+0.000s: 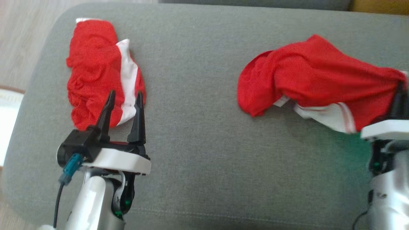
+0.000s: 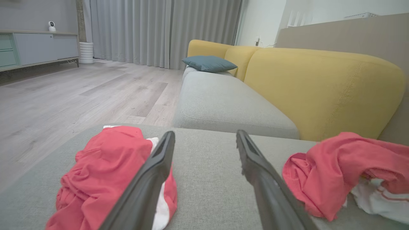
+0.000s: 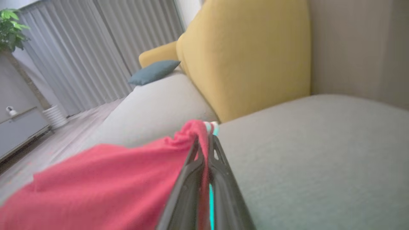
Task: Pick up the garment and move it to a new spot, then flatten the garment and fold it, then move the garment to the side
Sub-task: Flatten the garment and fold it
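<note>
Grey cushion (image 1: 204,143), two garments (image 1: 96,73); one garment (image 1: 319,80) gripped

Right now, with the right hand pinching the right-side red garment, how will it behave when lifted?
Probably floppy: the red garment drapes in folds from the right hand. Likely light, since the fabric looks thin and meshy. It could slip, as just a small bunched edge is pinched.

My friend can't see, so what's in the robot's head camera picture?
The right gripper is shut on one end of a red and white garment on a grey cushion. The open left gripper hovers by a second red garment at the left.
</note>
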You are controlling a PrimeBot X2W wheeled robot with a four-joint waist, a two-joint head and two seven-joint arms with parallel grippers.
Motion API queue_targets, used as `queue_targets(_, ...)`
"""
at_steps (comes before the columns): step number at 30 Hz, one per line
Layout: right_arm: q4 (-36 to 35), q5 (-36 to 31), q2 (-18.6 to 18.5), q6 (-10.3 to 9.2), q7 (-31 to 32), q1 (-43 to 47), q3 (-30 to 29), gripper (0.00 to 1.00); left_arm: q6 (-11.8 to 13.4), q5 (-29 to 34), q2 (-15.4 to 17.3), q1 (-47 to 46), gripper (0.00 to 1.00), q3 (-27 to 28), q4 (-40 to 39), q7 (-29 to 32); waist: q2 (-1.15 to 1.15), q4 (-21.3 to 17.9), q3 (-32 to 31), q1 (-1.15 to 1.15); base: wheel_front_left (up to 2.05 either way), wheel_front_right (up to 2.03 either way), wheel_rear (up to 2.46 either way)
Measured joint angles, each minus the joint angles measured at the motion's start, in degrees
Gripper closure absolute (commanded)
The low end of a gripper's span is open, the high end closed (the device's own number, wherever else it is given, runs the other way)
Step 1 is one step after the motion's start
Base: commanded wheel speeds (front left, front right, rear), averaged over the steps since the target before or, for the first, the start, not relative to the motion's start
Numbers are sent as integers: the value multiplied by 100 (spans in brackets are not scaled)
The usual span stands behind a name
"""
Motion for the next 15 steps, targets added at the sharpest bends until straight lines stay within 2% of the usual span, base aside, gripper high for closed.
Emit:
queue_targets(3,-175,-172,16,0,49,-54,-564,100,0,-14,0,90,0,-10,1,-1,0,-93,-127,0,0,0,0)
queue_targets(8,-921,-993,22,0,438,-484,-1532,100,1,-109,0,243,0,-32,3,-1,0,-172,-324,0,0,0,0)
queue_targets(14,-2015,-1504,21,0,795,-1174,-1681,100,10,-209,1,320,0,-34,-3,0,0,-132,-434,0,0,0,0)
queue_targets(15,-2015,-1504,21,0,795,-1174,-1681,100,10,-209,1,320,0,-34,-3,0,0,-132,-434,0,0,0,0)
